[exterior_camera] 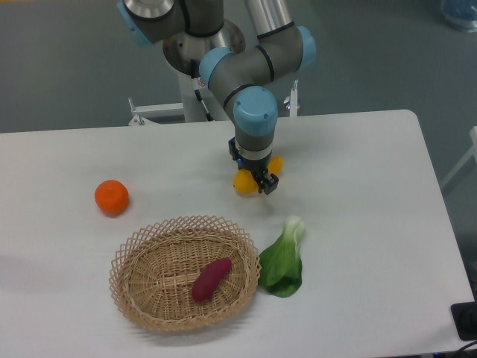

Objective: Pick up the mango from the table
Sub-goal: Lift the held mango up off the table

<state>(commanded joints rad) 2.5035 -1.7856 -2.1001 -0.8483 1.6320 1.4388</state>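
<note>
1. You see the gripper (257, 181) pointing down at the mango (244, 182), near the middle of the table (358, 224) and toward its far edge.
2. The mango shows as a yellow end to the left of the dark fingers (267, 183) and an orange tip to their right; its middle is hidden behind the gripper.
3. The fingers straddle the fruit closely and look drawn in against it, but you cannot tell from this angle whether they press on it or merely stand around it.
4. Whether the mango rests on the table or sits slightly above it is not clear; a faint shadow lies just beneath it.
5. To your left of the mango, well apart, a round orange (112, 197) sits on the white surface.
6. Nearer the camera stands a woven basket (141, 253) with a purple sweet potato (212, 279) lying inside it.
7. A green bok choy (284, 259) lies just beside the basket's right rim, its pale stem pointing toward the mango.
</note>
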